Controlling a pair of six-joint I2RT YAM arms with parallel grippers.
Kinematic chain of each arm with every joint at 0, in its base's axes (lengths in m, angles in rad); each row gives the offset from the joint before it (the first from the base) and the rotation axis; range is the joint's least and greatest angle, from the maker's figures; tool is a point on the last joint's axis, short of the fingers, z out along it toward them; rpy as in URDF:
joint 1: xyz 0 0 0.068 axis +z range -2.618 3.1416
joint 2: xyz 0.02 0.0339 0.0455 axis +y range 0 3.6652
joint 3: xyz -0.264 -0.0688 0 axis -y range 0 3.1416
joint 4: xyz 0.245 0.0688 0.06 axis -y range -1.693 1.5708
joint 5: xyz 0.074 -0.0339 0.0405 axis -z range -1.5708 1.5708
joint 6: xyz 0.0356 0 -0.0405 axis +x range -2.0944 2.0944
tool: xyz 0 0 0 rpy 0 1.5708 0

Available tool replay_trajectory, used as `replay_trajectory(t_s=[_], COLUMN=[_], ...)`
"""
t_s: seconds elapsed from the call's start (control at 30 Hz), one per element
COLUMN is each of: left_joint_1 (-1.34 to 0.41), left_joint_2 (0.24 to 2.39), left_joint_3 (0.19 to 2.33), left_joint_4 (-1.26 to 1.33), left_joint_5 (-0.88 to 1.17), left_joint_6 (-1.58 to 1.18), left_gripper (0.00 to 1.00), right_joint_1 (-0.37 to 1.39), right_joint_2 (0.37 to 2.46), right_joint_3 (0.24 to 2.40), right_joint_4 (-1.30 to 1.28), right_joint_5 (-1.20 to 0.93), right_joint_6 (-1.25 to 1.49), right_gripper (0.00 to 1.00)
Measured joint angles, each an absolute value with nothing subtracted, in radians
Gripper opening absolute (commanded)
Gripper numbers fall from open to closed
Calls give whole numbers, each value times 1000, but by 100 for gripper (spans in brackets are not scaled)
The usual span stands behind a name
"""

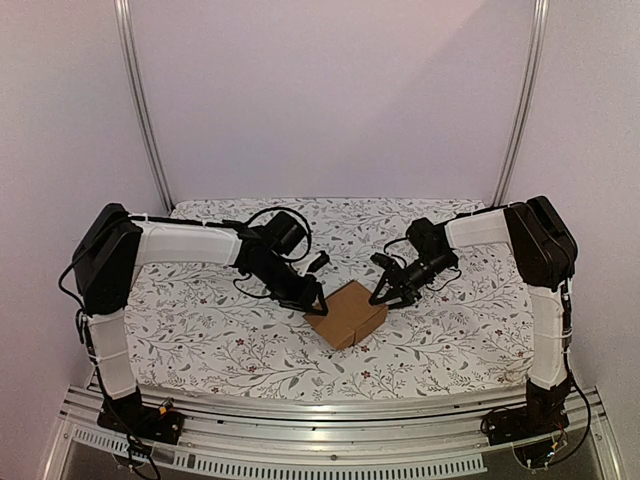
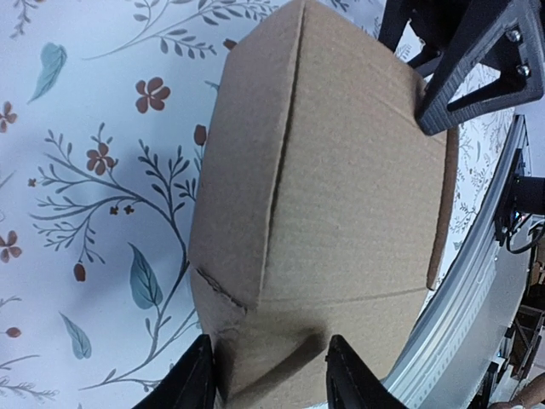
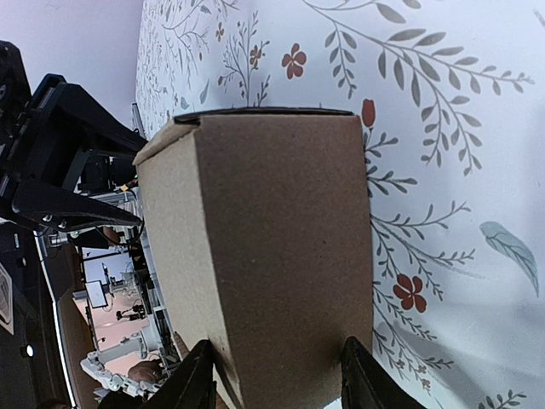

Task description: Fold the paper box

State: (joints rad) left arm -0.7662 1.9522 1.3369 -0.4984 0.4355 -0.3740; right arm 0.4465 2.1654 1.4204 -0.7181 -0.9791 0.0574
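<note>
Brown box (image 1: 347, 313) on floral cloth (image 1: 200, 340), left gripper (image 1: 312, 297) and right gripper (image 1: 385, 296) fingers straddling opposite corners, pinch unclear.

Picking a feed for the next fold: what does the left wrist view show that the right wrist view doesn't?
Only left wrist: a long crease down the paper box, a crumpled corner by the left gripper, and a finger of the right gripper. Only right wrist: a smooth, unbroken box face, with the left gripper beside it. Both: the box between that camera's own fingers, on the floral cloth.
</note>
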Motion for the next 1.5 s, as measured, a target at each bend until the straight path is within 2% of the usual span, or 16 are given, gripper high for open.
replay_trajectory(t_s=[0.57, 0.9, 1.23, 1.37, 1.5], left_joint_1=[-765, -763, -748, -748, -746], left_joint_2=[1973, 1985, 1990, 1980, 1898], left_joint_3=[1347, 1431, 1470, 1474, 1455], left_joint_4=[-521, -619, -668, -694, -709], left_joint_5=[446, 446, 534, 487, 331], left_joint_6=[-416, -412, -421, -416, -400], left_gripper=[42, 42, 37, 49, 55], right_joint_1=[447, 447, 447, 447, 447], right_joint_2=[2165, 2165, 2165, 2165, 2165], right_joint_3=[1420, 1422, 1423, 1428, 1438], right_joint_4=[-722, -725, -727, -736, -761], right_joint_5=[-979, -977, -976, -971, -961], right_joint_6=[47, 46, 43, 39, 15], right_gripper=[48, 48, 49, 48, 49])
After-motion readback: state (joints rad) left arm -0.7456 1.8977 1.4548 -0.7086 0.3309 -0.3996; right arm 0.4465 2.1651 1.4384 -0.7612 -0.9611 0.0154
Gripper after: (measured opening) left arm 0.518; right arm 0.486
